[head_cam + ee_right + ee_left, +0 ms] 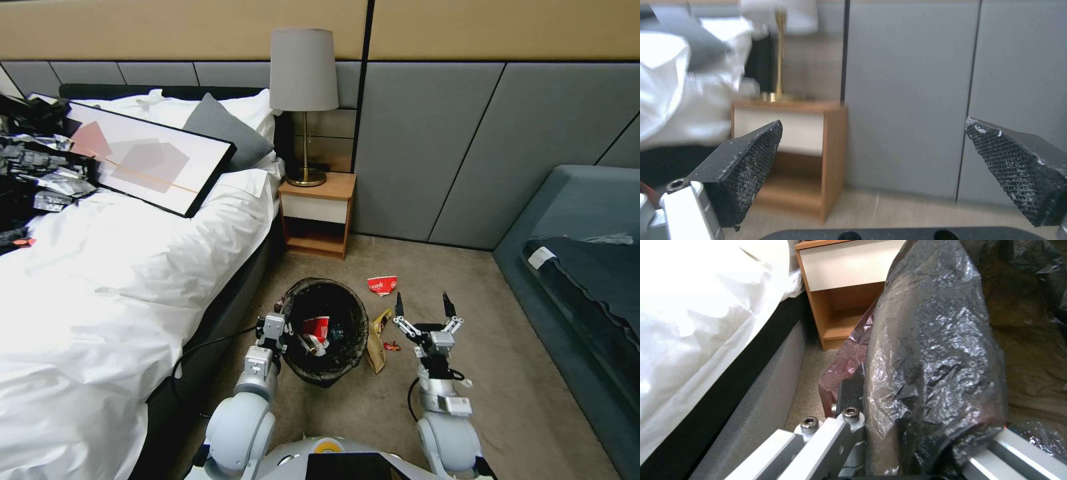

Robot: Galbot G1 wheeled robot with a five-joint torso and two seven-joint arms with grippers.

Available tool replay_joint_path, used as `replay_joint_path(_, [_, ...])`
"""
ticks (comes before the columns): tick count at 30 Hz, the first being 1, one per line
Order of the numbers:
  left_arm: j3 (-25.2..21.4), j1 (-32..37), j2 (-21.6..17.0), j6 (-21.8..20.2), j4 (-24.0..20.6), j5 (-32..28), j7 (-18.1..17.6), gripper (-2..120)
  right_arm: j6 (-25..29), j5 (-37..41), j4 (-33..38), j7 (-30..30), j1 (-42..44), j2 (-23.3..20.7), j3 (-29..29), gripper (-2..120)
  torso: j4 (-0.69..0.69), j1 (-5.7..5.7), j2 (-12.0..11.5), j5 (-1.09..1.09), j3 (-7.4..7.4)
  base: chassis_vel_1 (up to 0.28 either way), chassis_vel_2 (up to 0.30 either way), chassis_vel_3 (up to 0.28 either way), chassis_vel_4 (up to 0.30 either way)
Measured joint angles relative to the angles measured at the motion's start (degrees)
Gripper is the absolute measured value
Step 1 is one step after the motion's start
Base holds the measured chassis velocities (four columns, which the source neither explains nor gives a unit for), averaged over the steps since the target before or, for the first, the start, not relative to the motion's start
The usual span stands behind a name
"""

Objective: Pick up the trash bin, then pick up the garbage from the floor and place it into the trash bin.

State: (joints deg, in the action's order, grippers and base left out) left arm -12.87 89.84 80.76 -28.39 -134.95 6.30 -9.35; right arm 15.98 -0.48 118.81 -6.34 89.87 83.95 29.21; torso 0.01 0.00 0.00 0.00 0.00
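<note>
The trash bin [333,363], lined with a crinkled black bag, is lifted off the carpet beside the bed. My left gripper [283,331] is shut on its near-left rim, and the left wrist view shows the bag-covered rim [933,350] between the fingers [850,396]. A crushed red cup [316,328] lies inside. On the floor to its right lies garbage: a red-and-white cup [382,285], a yellow wrapper [381,321], brown paper [376,355] and a small red scrap [392,346]. My right gripper [423,308] hovers open just right of these pieces, its pads [751,166] wide apart.
The bed [120,280] with white bedding borders the left side. A wooden nightstand [317,213] with a lamp [304,100] stands against the grey wall. A blue-grey sofa [580,267] lines the right. Open carpet [507,333] lies between them.
</note>
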Motion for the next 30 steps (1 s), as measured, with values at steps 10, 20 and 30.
replay_joint_path(10, [-0.6, 0.4, -0.2, 0.0, -0.5, 0.1, 0.0, 0, -18.3, 11.4, -9.5, -0.6, -9.0, -5.5, -2.8, 100, -0.01, 0.0, 0.0, 0.0, 0.0, 0.0, 0.0, 0.0, 0.0])
replay_joint_path(20, [-1.0, 1.0, 0.4, 0.1, -1.0, 0.6, 0.0, 0, -21.7, 13.4, -24.4, 1.2, -16.2, -6.7, -5.4, 100, -0.01, 0.0, 0.0, 0.0, 0.0, 0.0, 0.0, 0.0, 0.0])
replay_joint_path(30, [-1.3, 1.0, 0.5, 0.1, -1.2, 0.7, 0.0, 0, -20.7, 13.8, -34.3, 4.0, -19.9, -6.1, -6.5, 100, -0.01, 0.0, 0.0, -0.01, 0.0, 0.0, 0.0, 0.0, 0.0])
